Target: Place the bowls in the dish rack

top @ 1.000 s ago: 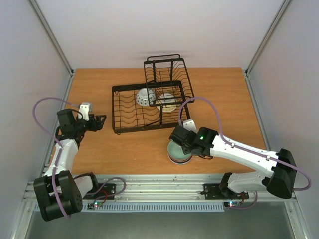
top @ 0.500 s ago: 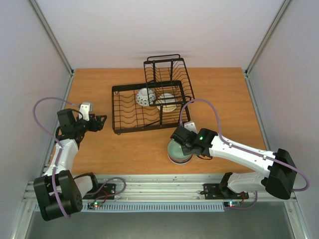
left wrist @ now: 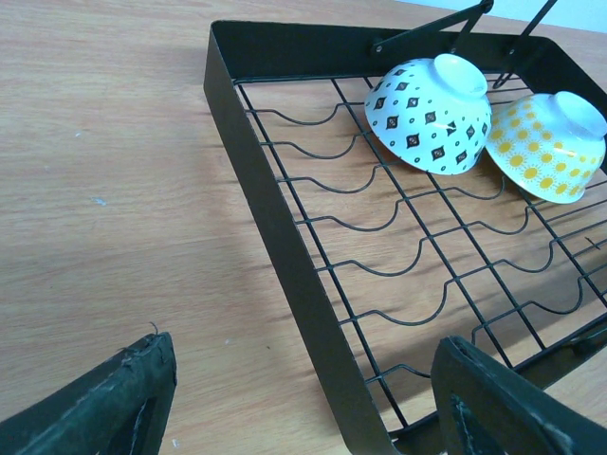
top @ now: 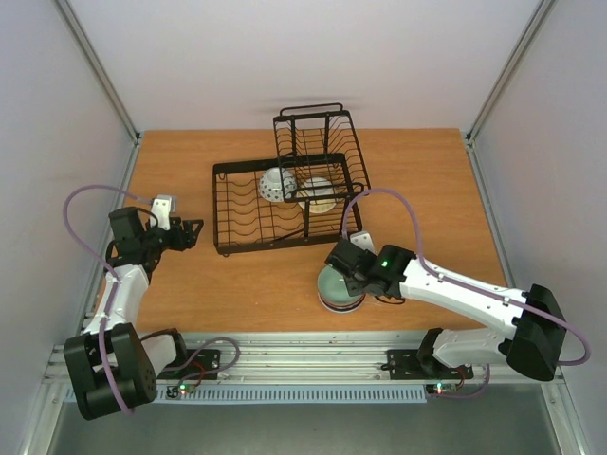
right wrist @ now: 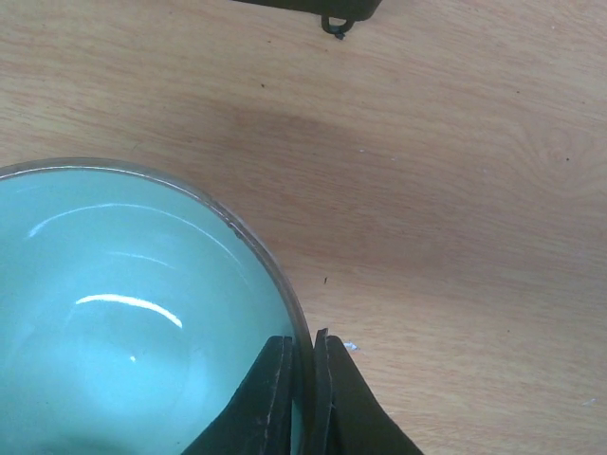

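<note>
Right tool (top: 334, 276) had closed since the earlier frame. Top: it pinched the green bowl (top: 340, 290) on top of a stack of bowls, near the rack (top: 220, 204); left tool (top: 193, 232) hovered beside the rack. Left wrist: jaws wide, empty; blue-patterned bowl (left wrist: 432, 118) and yellow-patterned bowl (left wrist: 545, 147) lay tipped in the rack. Right wrist: fingers (right wrist: 270, 389) clamped the rim.

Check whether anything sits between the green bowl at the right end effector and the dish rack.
Nothing visible. Bare table lies between the pale green bowl, its rim pinched by the right end effector, and the dish rack. The patterned bowl and yellow bowl sit toward its far side; nearer slots are free.
</note>
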